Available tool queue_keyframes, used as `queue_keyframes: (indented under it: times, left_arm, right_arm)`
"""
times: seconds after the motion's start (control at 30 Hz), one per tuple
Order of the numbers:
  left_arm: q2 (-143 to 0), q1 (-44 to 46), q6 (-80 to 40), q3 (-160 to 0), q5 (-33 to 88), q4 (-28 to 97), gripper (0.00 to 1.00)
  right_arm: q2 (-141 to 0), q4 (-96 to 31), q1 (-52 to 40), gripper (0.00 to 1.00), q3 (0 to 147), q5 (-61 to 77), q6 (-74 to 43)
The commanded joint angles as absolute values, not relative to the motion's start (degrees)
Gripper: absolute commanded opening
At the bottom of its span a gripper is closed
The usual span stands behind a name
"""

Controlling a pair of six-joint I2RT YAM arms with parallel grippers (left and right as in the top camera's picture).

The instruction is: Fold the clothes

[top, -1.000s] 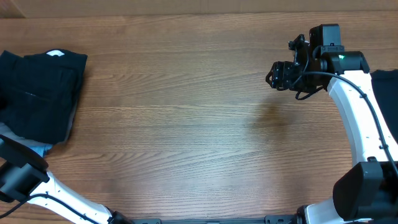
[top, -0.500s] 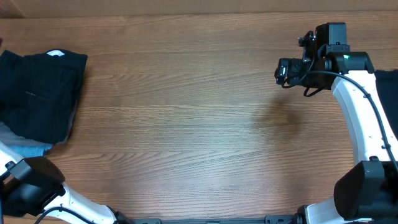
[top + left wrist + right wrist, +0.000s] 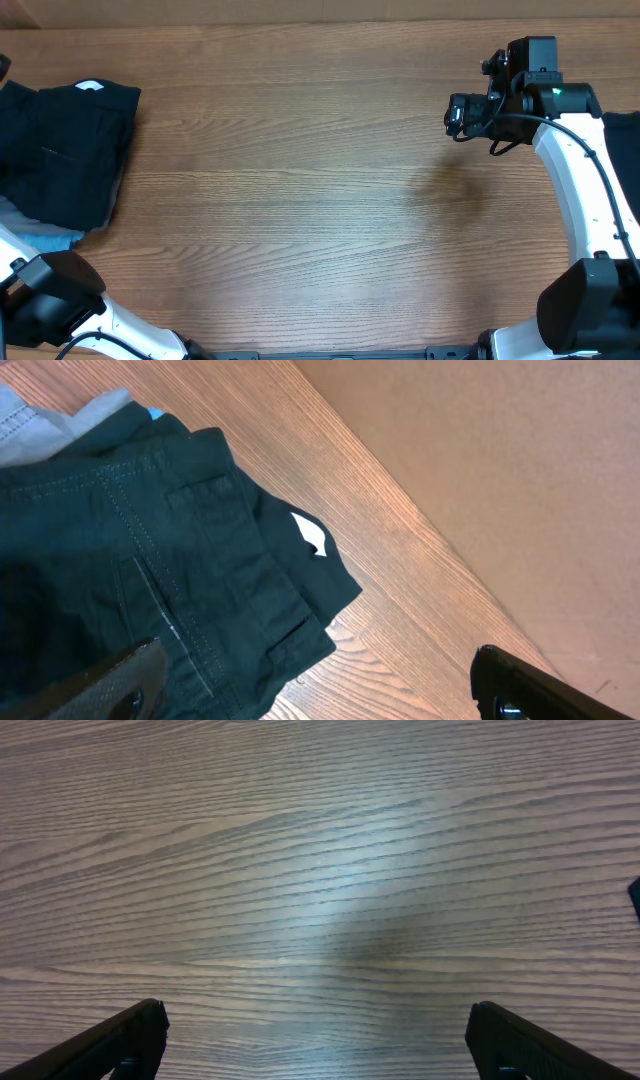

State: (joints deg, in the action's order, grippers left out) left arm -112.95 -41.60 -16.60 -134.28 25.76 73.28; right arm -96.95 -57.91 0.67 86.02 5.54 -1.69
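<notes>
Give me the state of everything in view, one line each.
black garment: folded, lying at the table's left end, white label showing.
light-blue garment: under the black one, mostly covered.
left gripper: open, empty, by the black garment.
right gripper: open, empty, over bare table.

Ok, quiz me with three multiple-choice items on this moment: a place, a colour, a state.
1. The black clothes pile lies on the table at its: A) left edge B) centre C) right edge
2. The garment under the pile is: A) red B) light blue C) yellow
3. The right jaws are: A) shut on cloth B) open over bare table C) shut, empty
Answers: A, overhead shows it far left; B, a pale blue corner shows beneath; B, the right wrist view shows them wide apart over wood.
</notes>
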Motion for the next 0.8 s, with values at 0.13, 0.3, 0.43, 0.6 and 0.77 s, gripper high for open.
queue_keyframes:
  times: [0.13,0.3,0.43,0.6,0.77]
  left_arm:
    - [-113.23,-41.6,-16.93,-134.21,26.55,73.28,1.0]
    - [-113.23,-41.6,-16.93,-134.21,26.55,73.28,1.0]
    - [-113.23,-41.6,-16.93,-134.21,26.55,73.28,1.0]
    - [-113.23,-41.6,-16.93,-134.21,26.55,73.28,1.0]
    - [-113.23,-41.6,-16.93,-134.21,26.55,73.28,1.0]
  right_arm:
    - [-97.34,-57.52,0.71,1.0,85.78,4.99,-1.98]
    - [-87.9,-57.52,0.27,1.0,85.78,4.97,-1.98]
    - [-72.31,-57.54,0.16,1.0,85.78,4.97,-1.96]
    - [-51.9,-57.36,-6.52,1.0,85.73,3.95,-1.3]
    - [-28.86,-57.52,-8.95,1.0,80.88,5.19,-1.58]
